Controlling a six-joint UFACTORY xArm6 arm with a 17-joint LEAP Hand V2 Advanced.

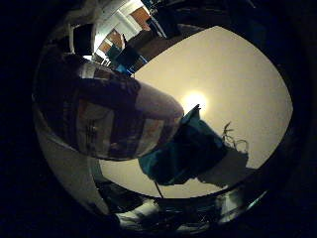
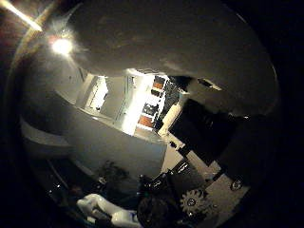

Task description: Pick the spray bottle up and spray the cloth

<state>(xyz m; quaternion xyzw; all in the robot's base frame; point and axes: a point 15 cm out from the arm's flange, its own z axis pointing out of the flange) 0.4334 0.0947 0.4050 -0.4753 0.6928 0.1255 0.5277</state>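
The spray bottle (image 1: 111, 119), with a printed label round its body, fills much of the little finger side view and lies close against my palm. In the thumb side view its rounded grey side (image 2: 175, 52) looms large. My right hand (image 2: 142, 211) shows only as white and geared parts at the edge, with its fingers curled round the bottle. A crumpled teal cloth (image 1: 190, 146) lies on the pale table (image 1: 237, 74) beyond the bottle, apart from it. The bottle's nozzle is hidden.
A bright glare spot (image 1: 194, 100) sits on the table just past the cloth. Dark furniture and a blue object (image 1: 129, 59) stand beyond the table's far edge. A lit room with shelves (image 2: 152, 104) shows behind the bottle.
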